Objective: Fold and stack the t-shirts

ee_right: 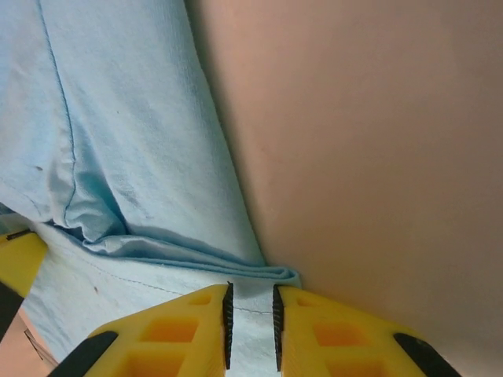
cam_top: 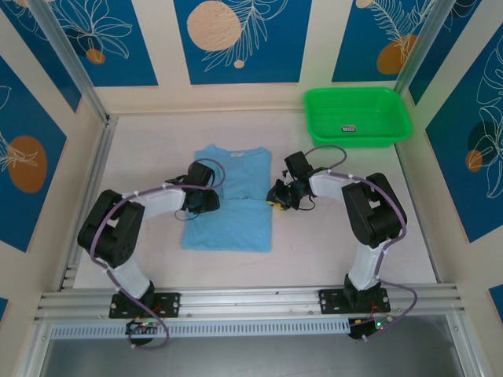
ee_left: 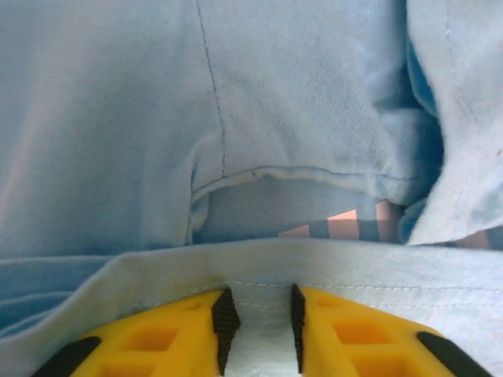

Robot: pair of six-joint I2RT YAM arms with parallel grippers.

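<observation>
Centrally, a light sky-blue short-sleeved fabric t-shirt [cam_top: 230,216] lies flat on the pale table [cam_top: 338,236], collar towards the back wall, with its lower part doubled up into a fold across the middle. At its left edge the left gripper [cam_top: 206,199] holds its yellow fingers with black pads [ee_left: 226,322] open over the folded hem; pink-striped print peeks out beneath the fold. At the right edge the right gripper [cam_top: 277,196] is likewise open over a layered corner of the cloth [ee_right: 251,318]. A bright green rectangular plastic basket [cam_top: 377,110] sits well apart, at the back right corner.
</observation>
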